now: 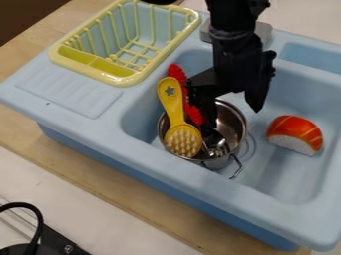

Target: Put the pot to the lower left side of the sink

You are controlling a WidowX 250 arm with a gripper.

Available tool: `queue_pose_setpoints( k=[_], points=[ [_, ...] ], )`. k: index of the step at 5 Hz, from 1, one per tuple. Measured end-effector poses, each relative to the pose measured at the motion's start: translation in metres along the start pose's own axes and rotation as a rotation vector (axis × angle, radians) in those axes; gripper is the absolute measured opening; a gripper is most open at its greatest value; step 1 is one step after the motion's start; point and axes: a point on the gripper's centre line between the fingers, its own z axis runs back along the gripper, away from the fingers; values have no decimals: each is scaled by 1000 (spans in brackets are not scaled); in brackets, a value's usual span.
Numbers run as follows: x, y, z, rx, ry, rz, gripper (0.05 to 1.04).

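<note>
The tool [233, 112] hides part of the pot [233, 125]; the top edge crops the arm [230, 17].

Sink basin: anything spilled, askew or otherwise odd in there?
No spill or damage stands out. The pot looks untidily loaded: a yellow brush and red utensil lean in it, jutting above the rim. A toy sushi piece lies oddly in the basin, outside the pot.

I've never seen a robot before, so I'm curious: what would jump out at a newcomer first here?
Probably the black gripper, hanging open over the metal pot in the blue sink. Next come the bright yellow brush leaning in that pot and the orange-and-white toy to the pot's right in the picture. A yellow rack sits at upper left.
</note>
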Motion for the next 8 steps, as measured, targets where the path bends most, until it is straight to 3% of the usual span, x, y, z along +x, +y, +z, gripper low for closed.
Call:
queue_pose_setpoints(
  k=[3,5,6,7,8],
  points=[
    [6,-3,-19,21,7,14,965],
    [9,-6,-20,5,-19,27,411],
    [7,-4,-16,-11,-13,39,191],
    [11,-4,-10,-82,-10,34,78],
    [11,1,-2,-150,-26,38,56]
  ],
)
